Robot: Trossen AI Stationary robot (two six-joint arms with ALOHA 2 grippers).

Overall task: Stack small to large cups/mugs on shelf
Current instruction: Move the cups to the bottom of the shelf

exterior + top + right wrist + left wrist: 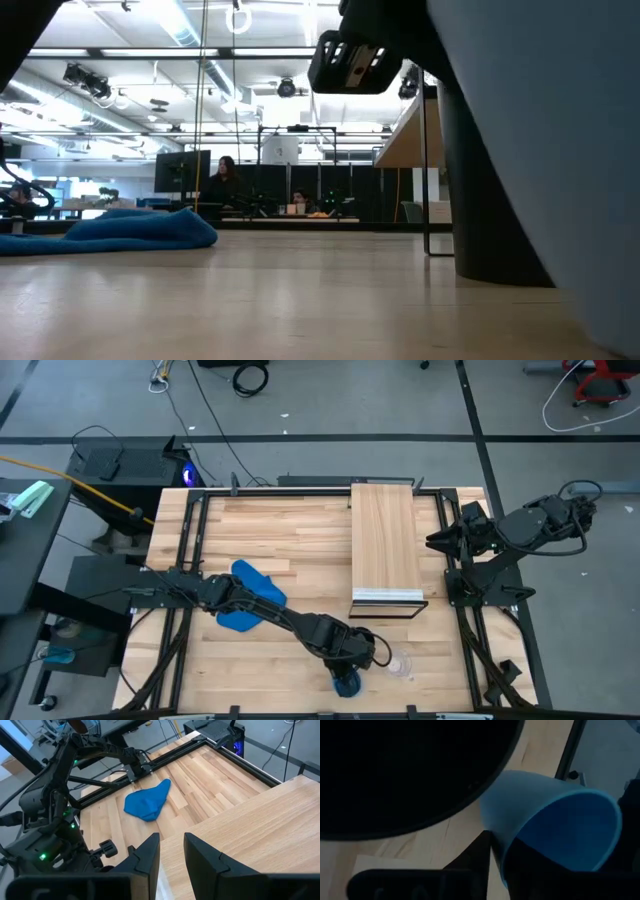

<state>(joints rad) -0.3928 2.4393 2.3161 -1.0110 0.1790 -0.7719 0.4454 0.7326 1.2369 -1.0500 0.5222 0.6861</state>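
My left gripper [349, 665] reaches to the table's near edge and is shut on the light-blue cup [347, 682], which fills the right of the low view [560, 150] and shows tilted in the left wrist view [545, 815]. The black cup [485, 190] stands upright on its base on the tabletop right beside it and also shows in the left wrist view [405, 770]. The clear cup [402, 663] stands on the table just right of the gripper. The shelf [385, 545] lies a little right of centre. My right gripper [172, 855] waits beside the shelf's right side, open by a narrow gap and empty. My left gripper holds the light-blue cup by its rim [506, 851], one finger [545, 865] inside the mouth and the other finger [470, 857] outside against the wall. The cup is tilted, its mouth turned toward the wrist. Whether its base touches the table does not show.
A crumpled blue cloth [250, 595] lies on the tabletop at left of centre, under the left arm. Black frame rails [190, 550] run along the table's left and right sides. Bare wood lies between the cloth and the shelf.
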